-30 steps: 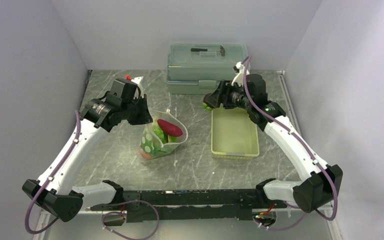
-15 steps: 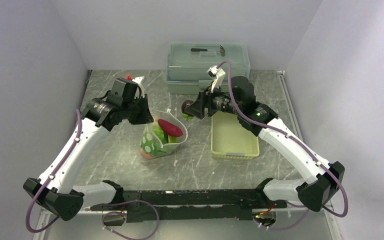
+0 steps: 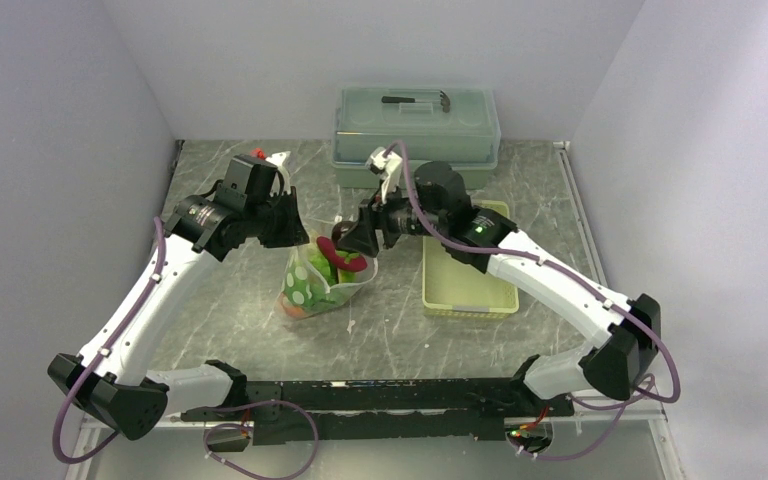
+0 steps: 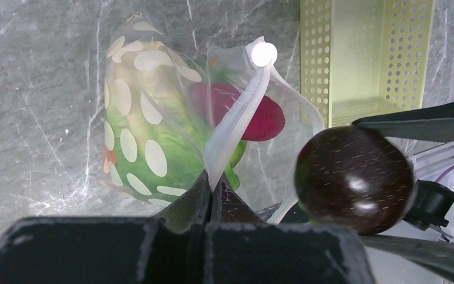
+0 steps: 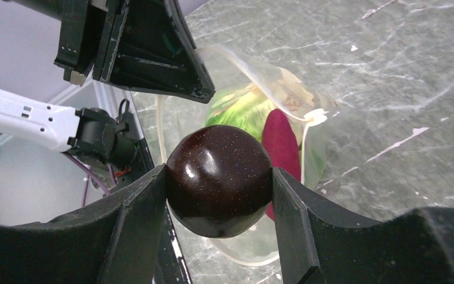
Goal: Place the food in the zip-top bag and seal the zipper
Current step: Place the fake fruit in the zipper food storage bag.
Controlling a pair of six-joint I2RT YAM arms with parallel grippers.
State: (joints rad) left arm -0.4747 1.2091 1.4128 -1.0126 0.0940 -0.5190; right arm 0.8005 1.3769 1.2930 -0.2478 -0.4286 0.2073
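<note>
The zip-top bag (image 3: 312,288) stands open on the table (image 3: 230,330), directly below and between the two grippers. The left gripper (image 4: 211,184) is pinched fully closed on the zipper (image 4: 238,120) strip, holding that edge of the mouth up. Just under its fingers, the magenta-purple root (image 4: 263,118) lies on top of the leafy lettuce (image 4: 174,148) inside the bag. The right gripper (image 5: 219,188) is partly spread and clamps the dark round piece (image 5: 219,177) between its fingers, close over the bag's mouth and near the left fingers. The open mouth lies between the ball and the bag's interior. Under the right forearm lies the yellow-green perforated tray (image 3: 468,300). Beyond that hand stands the lidded grey-green box (image 3: 415,125).
</note>
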